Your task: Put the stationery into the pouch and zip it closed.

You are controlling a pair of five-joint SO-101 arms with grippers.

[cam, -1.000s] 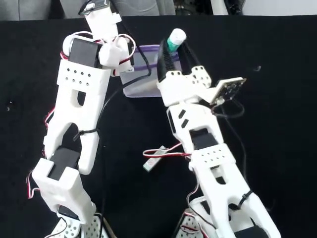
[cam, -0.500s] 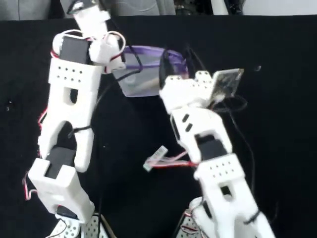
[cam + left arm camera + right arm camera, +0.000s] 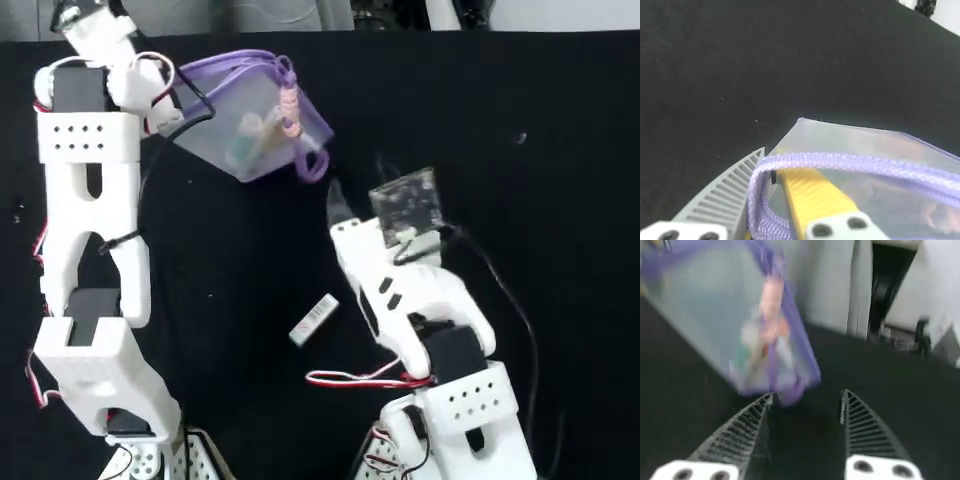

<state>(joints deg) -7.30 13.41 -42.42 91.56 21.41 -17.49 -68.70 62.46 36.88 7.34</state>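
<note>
My left end effector is clamped across the purple rim of the pouch, holding it tilted and apparently off the table, stationery showing inside. My right end effector hangs partly open and empty just below. The mouth looks unzipped: this one-corner grip could slip, or the tilt could spill the contents

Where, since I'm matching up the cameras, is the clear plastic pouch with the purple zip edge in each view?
High view: pouch upper left, in left gripper.
Left wrist view: pouch clamped in that gripper.
Right wrist view: pouch beyond the open right gripper.
Shared landmark: purple zip edge.
</note>
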